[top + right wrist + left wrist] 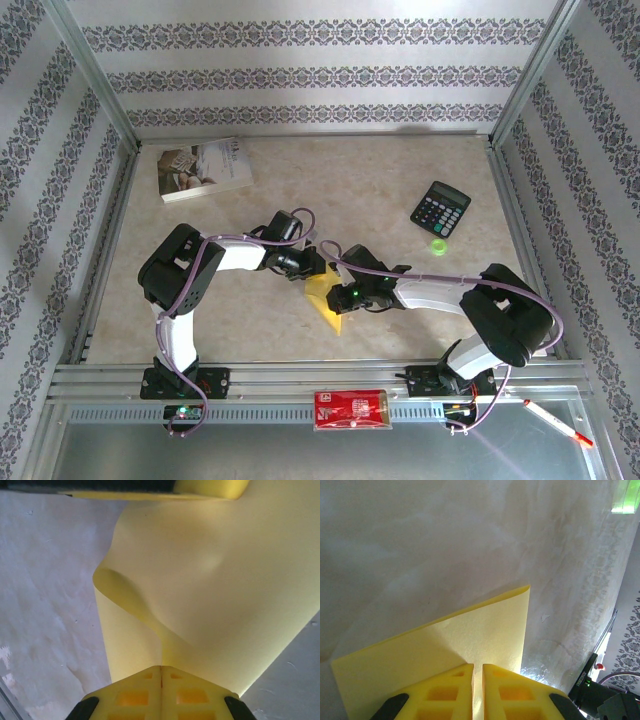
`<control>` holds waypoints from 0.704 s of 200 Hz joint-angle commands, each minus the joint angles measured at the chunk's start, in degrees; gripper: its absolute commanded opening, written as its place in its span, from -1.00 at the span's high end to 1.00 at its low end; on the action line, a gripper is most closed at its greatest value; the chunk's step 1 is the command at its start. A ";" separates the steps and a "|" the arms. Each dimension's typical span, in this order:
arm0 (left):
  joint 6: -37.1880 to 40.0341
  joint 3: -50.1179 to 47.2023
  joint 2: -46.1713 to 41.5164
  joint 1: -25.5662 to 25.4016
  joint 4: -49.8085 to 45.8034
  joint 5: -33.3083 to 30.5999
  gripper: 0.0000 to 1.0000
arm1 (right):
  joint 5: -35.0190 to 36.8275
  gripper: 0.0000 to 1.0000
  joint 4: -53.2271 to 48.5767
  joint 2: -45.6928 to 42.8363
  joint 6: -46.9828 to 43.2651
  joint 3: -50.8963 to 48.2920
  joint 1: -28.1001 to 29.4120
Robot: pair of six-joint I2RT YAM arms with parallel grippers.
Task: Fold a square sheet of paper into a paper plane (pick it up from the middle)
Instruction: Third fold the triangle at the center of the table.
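Note:
The square sheet of paper (326, 297) is yellow and hangs folded and curled between my two grippers, just above the table's middle. My left gripper (306, 264) is shut on its upper edge. In the left wrist view the yellow fingers (455, 685) pinch the sheet (470, 635) with only the paper between them. My right gripper (345, 298) is shut on the sheet's right side. In the right wrist view its jaws (161, 668) meet on the paper (215, 590), which bulges and loops to the left. The paper plane is not made yet.
A white printed book (203, 167) lies at the back left. A black calculator (441, 209) and a small green object (439, 246) sit at the back right. A red packet (351, 409) and a pen (558, 423) rest on the near rail.

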 commanded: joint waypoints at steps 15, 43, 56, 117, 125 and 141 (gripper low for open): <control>1.59 0.85 1.73 -0.49 -2.57 -0.63 0.75 | -1.06 0.90 1.43 1.14 -0.07 -0.65 -0.50; 1.68 0.94 1.71 -0.50 -2.64 -0.65 0.75 | -0.84 0.90 1.29 1.50 -0.34 -0.64 -0.47; 1.66 0.96 1.86 -0.49 -2.67 -0.54 0.75 | -0.93 0.90 1.38 1.71 -0.39 -0.54 -0.44; 1.54 0.84 1.75 -0.49 -2.37 -0.45 0.75 | -0.26 0.90 1.18 1.95 -0.51 -1.14 -0.56; 1.49 0.78 1.75 -0.55 -2.35 -0.47 0.75 | -0.12 0.90 1.16 2.00 -0.59 -1.10 -0.67; 1.54 0.76 1.70 -0.55 -2.39 -0.45 0.75 | -0.07 0.90 0.93 1.95 -0.72 -0.62 -0.76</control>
